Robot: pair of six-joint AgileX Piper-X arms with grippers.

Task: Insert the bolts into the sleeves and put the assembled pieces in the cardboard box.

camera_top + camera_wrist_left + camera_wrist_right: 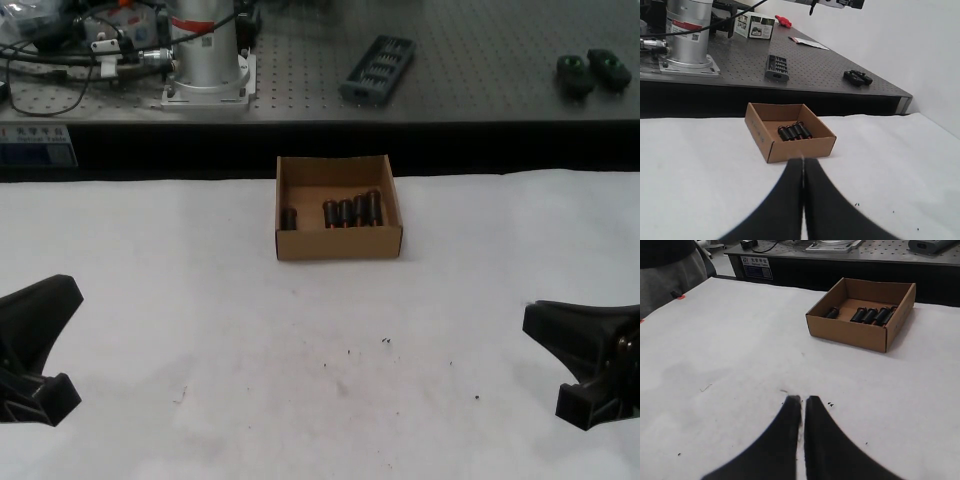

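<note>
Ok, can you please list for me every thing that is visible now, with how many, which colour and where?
cardboard box: one, brown, open on top, on the white sheet near its far edge.
pieces: five, black, inside the cardboard box; four lie in a row, one lies apart.
white sheet: one, white, covers the bench.
metal table: one, grey with many holes, behind the white sheet.
metal cylinder: one, silver, upright on the metal table.
ribbed block: one, dark, on the metal table.
small parts: two, black, side by side on the metal table.
left gripper: one, black, shut and empty, over the white sheet.
right gripper: one, black, shut and empty, over the white sheet.
</note>
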